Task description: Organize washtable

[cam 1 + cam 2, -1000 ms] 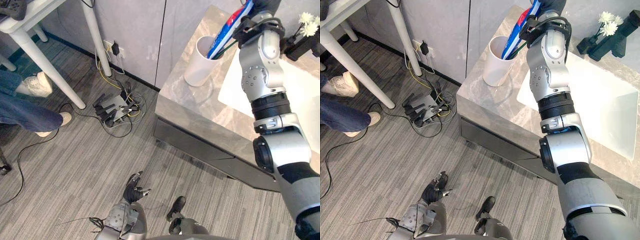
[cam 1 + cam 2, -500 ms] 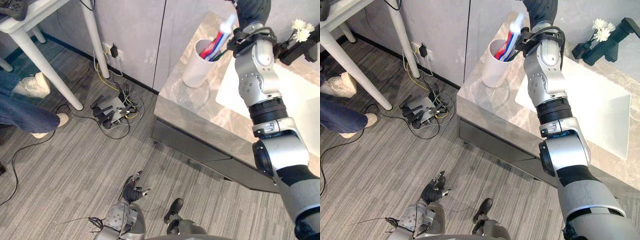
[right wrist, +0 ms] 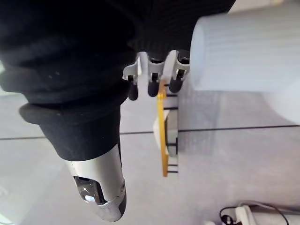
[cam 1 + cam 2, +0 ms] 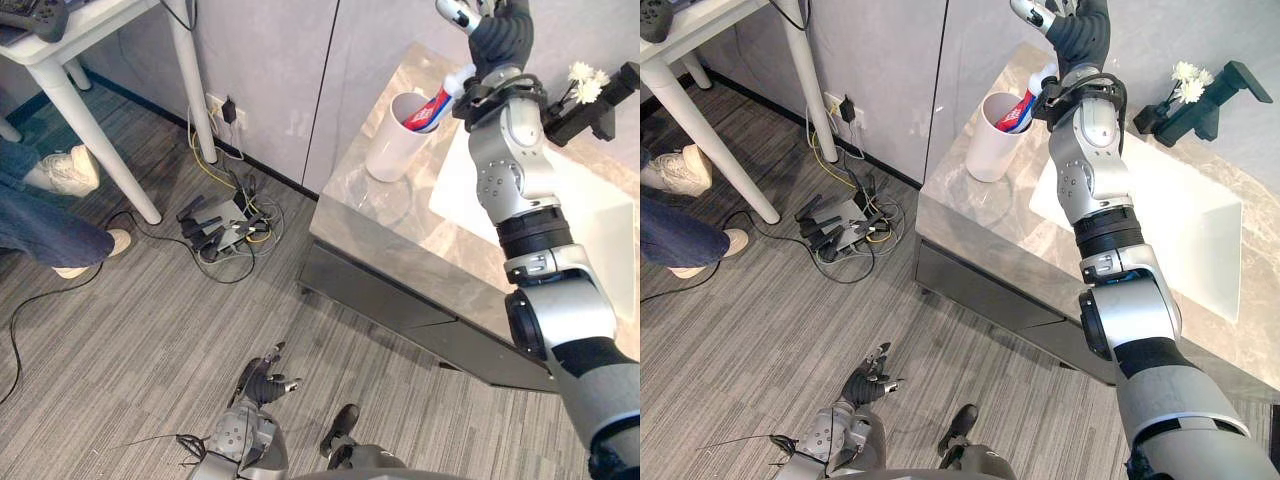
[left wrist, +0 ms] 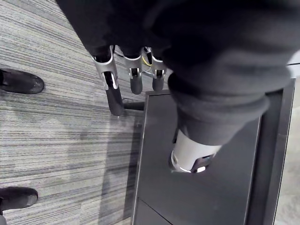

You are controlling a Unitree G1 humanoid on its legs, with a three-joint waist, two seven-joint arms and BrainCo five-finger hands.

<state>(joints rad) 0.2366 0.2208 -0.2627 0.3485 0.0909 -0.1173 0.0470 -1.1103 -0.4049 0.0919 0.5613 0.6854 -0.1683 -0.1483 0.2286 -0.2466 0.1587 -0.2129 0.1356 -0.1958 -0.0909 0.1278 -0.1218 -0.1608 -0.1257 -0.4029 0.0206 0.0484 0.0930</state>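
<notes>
Grey striped carpet runs from a white table leg (image 4: pixel 96 142) and a seated person's legs (image 4: pixel 40 228) at the far left to the washtable (image 4: pixel 385 215), a grey marble counter with a white sink (image 4: pixel 1195 250) set into it. Near the counter's corner stands a white cup (image 4: pixel 388 152) with the toothpaste tube (image 4: pixel 432 106) leaning inside. Its cap end pokes over the rim and the rest is hidden by the cup wall. The right arm reaches up over the cup and covers the basin's near edge. The right hand (image 4: pixel 465 14) is above the tube, partly cut off by the top border. In the wrist view its fingers (image 3: pixel 152 83) look loosely straight and close together, the thumb apart, with nothing between them. A thin yellow strip (image 3: pixel 161 136) past them is too unclear to identify. Behind the sink a black holder (image 4: pixel 592 108) carries white flowers (image 4: pixel 584 76). The left hand (image 4: pixel 262 382) hangs low over open carpet, its fingers (image 5: pixel 112 91) straight and slightly spread, empty, near the dark cabinet front (image 5: pixel 211 197). A power strip (image 4: pixel 222 220) with tangled cables lies by the wall, well apart from both hands. The counter between the cup and the front edge is bare.
</notes>
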